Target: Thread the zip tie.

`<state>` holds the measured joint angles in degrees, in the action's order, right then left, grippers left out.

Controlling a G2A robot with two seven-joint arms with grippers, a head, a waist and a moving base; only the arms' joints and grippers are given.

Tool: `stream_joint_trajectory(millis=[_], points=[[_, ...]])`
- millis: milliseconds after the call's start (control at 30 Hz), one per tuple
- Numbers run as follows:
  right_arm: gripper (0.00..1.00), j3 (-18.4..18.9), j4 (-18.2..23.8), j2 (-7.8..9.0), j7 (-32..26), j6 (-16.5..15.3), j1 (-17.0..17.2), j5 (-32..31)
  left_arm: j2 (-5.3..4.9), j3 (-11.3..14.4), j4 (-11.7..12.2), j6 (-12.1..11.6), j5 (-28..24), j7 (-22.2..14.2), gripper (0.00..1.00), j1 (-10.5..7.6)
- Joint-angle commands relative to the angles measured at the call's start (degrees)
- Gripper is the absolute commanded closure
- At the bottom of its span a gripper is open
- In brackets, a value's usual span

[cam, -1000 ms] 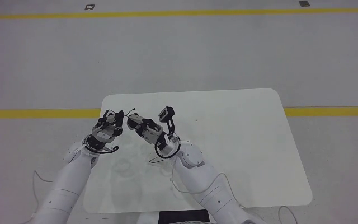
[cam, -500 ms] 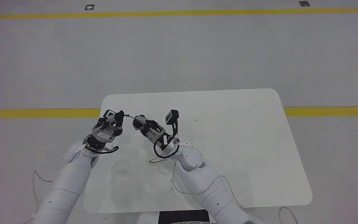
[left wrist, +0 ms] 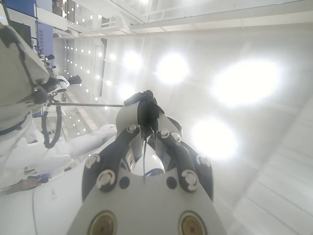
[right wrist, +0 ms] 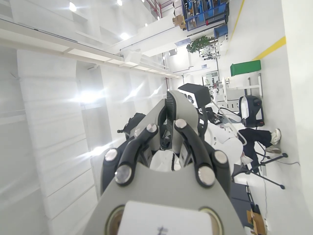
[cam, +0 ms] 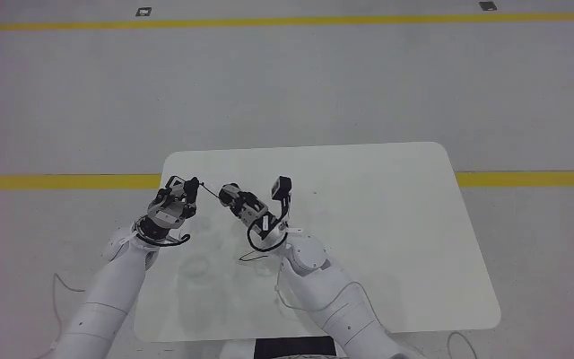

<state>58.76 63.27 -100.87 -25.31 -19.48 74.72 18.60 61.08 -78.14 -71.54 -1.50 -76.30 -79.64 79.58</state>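
Left gripper (cam: 189, 188): pale grey shell with black linkages and metal pins. Its jaws are pressed together, pinching the zip tie's bunched end above the left part of the table.
Zip tie (left wrist: 85, 104): thin, smooth black plastic strap. It is drawn straight between the two grippers, clear of the tabletop.
Right gripper (cam: 225, 192): same build, with dark textured pads (right wrist: 169, 110). Its jaws are pressed together on the strap's far end.
Table (cam: 386, 233): white, matte, with rounded corners.

industrial hall: yellow floor lines (cam: 520, 179)
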Motion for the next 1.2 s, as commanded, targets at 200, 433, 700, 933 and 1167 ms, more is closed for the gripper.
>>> stream_joint_trajectory(millis=[200,433,700,933,1167], points=[[0.00,6.08,7.93,1.25,-1.61,0.00,4.29,-0.16,0.00,0.00,0.00,0.00,0.00,0.00,1.00,0.00],[0.00,12.09,22.22,2.57,-9.49,0.00,10.48,0.26,0.00,0.00,0.00,0.00,0.00,0.00,1.00,0.00],[0.00,12.34,23.19,2.60,-9.74,0.00,10.70,0.04,0.00,0.00,0.00,0.00,0.00,0.00,1.00,0.00],[0.00,12.86,24.77,2.78,-8.78,0.00,10.85,-0.19,0.00,0.00,0.00,0.00,0.00,0.00,1.00,0.00],[0.00,16.48,34.08,3.94,-8.78,0.00,14.60,-1.20,0.00,0.00,0.00,0.00,0.00,0.00,1.00,0.00]])
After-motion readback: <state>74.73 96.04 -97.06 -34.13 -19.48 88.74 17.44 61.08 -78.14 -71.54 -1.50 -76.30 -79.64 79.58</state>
